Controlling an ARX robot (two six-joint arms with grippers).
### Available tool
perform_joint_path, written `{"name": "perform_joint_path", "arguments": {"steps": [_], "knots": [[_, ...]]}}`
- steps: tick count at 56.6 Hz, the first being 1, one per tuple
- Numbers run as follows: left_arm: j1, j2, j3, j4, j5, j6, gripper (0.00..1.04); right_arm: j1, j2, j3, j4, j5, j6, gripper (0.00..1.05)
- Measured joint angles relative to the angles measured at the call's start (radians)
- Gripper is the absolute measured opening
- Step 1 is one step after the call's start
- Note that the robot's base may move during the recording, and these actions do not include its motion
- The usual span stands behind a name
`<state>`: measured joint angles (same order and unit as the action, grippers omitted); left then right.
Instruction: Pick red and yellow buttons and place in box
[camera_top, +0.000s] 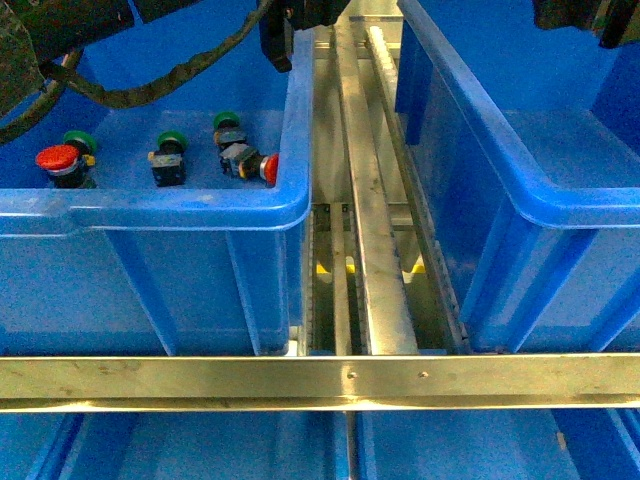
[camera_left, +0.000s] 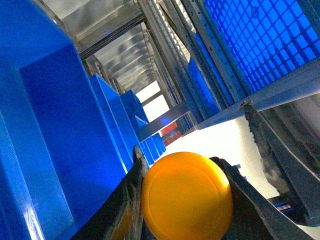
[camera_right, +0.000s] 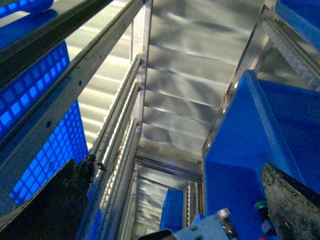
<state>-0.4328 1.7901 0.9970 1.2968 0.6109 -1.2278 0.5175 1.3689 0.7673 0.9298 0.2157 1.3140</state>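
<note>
My left gripper (camera_left: 180, 165) is shut on a yellow button (camera_left: 186, 196); its domed cap fills the gap between the two dark fingers (camera_left: 125, 200). In the front view the left blue bin (camera_top: 200, 205) holds a red button (camera_top: 58, 160) standing at the left and another red button (camera_top: 270, 168) lying on its side at the right. The blue box (camera_top: 520, 190) on the right shows no buttons inside. My right gripper (camera_right: 176, 165) is open and empty, pointing up at the shelving. Only dark parts of both arms show at the front view's top edge.
Green-capped switches (camera_top: 170, 142) stand among the red ones in the left bin. A metal rail (camera_top: 370, 210) runs between the two bins, and a metal crossbar (camera_top: 320, 380) spans the front. More blue bins sit below. Metal shelf rails (camera_right: 120, 125) and blue bins surround both wrists.
</note>
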Motion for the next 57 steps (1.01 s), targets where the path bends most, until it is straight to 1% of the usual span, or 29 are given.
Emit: {"name": "perform_joint_path", "arguments": {"steps": [13,16,17,20,24,26,27,30,32,44,57], "knots": [[0.004,0.032,0.030,-0.007,0.005,0.000,0.34,0.005,0.011,0.000,-0.001,0.011,-0.020,0.98],[0.004,0.049,0.033,-0.013,0.004,0.000,0.34,0.004,0.011,0.000,-0.014,0.018,-0.024,0.85],[0.004,0.054,0.034,-0.014,0.003,0.000,0.34,0.003,0.011,0.000,-0.015,0.019,-0.024,0.83],[0.004,0.064,0.041,-0.014,0.002,-0.005,0.34,0.000,0.011,0.000,-0.020,0.024,-0.027,0.73],[0.003,0.073,0.051,-0.014,0.000,-0.011,0.34,-0.002,0.013,0.000,-0.024,0.025,-0.029,0.62],[0.002,0.077,0.059,-0.014,0.000,-0.015,0.34,-0.004,0.013,0.000,-0.026,0.027,-0.030,0.55],[0.001,0.079,0.063,-0.014,0.000,-0.018,0.34,-0.005,0.013,0.000,-0.026,0.028,-0.030,0.54],[-0.004,0.084,0.072,-0.014,-0.006,-0.020,0.34,-0.011,0.013,-0.003,-0.031,0.032,-0.030,0.44],[-0.007,0.089,0.076,-0.014,-0.008,-0.023,0.34,-0.014,0.013,-0.004,-0.034,0.034,-0.032,0.41],[-0.033,0.124,0.102,-0.037,-0.019,-0.031,0.33,-0.040,0.005,-0.023,-0.053,0.051,-0.032,0.40],[-0.053,0.128,0.119,-0.044,-0.042,-0.026,0.33,-0.061,-0.019,-0.034,-0.054,0.044,-0.032,0.40]]}}
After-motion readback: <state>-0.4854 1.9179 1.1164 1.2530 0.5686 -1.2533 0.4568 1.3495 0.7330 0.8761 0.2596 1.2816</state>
